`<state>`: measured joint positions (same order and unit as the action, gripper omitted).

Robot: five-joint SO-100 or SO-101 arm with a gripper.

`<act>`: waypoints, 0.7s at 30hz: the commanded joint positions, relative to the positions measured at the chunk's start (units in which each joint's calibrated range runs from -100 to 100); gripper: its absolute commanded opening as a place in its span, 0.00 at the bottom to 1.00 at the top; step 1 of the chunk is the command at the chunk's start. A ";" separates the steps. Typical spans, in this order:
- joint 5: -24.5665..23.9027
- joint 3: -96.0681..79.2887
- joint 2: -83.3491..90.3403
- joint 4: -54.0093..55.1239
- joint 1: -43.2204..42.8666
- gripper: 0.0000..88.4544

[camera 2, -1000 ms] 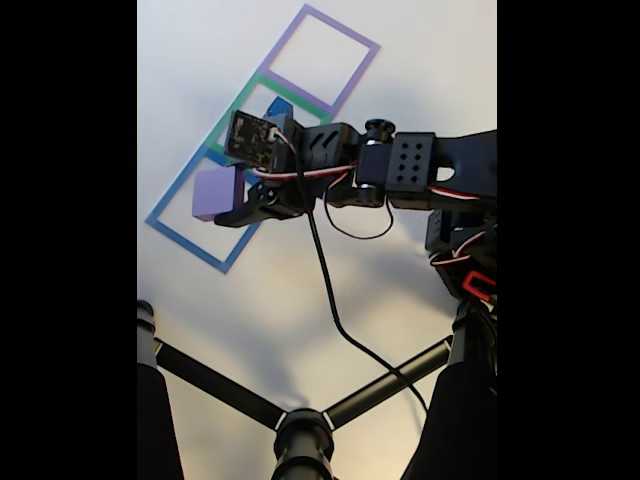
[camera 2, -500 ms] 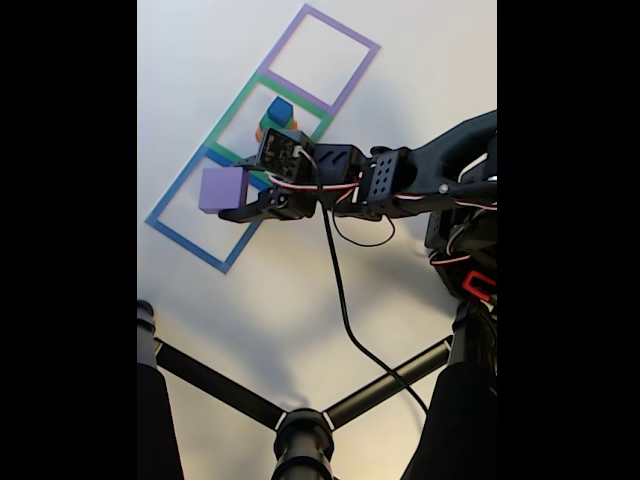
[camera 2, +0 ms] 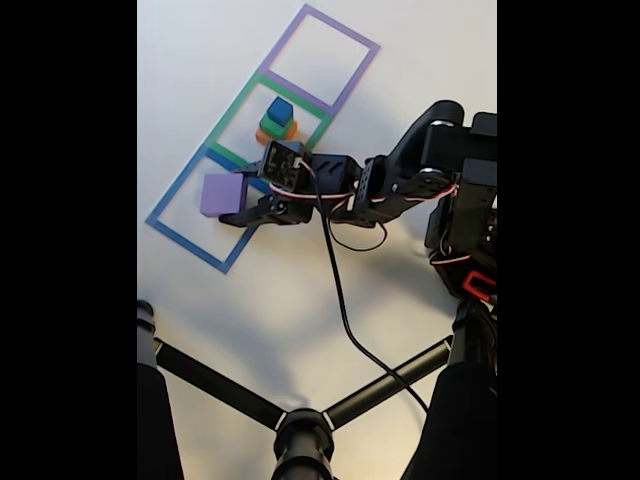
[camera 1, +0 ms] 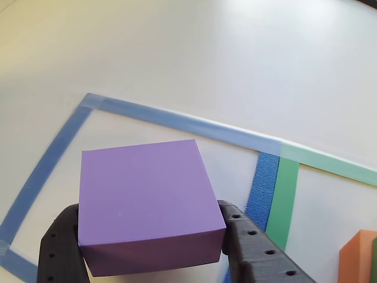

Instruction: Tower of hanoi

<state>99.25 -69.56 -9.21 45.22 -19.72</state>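
Other view | purple cube (camera 1: 144, 203): matte, sharp-edged, plain faces | end effector (camera 1: 147, 247) clamped on its sides

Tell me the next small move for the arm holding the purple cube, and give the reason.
Probably lower it a little and then open. The gripper is shut on the purple cube, which sits over the blue-taped square, seemingly just above the table. The stack of blue, green and orange blocks stands apart in the green square.
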 commanded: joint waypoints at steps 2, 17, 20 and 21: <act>0.75 2.27 -1.05 3.39 -1.82 0.13; 0.75 4.82 -5.46 5.17 -1.51 0.13; 0.75 5.36 -6.34 5.41 -1.51 0.14; 0.75 5.36 -6.50 5.57 -1.51 0.14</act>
<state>100.00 -65.69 -16.02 49.20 -21.72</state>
